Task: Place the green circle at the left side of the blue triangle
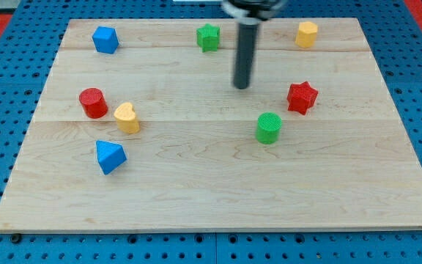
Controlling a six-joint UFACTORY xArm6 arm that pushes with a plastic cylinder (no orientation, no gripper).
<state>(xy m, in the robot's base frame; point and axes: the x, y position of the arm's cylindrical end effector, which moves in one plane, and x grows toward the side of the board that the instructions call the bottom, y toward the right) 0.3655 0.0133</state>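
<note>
The green circle (268, 127) stands on the wooden board right of centre. The blue triangle (110, 156) lies far to its left, near the view's lower left. My tip (241, 86) is above and slightly left of the green circle, apart from it, with the red star (302, 97) to its right.
A red cylinder (92, 102) and a yellow heart (127, 117) sit just above the blue triangle. A blue block (105, 39), a green star (208, 37) and a yellow block (306, 34) line the board's top. The board's edge (218, 229) borders blue pegboard.
</note>
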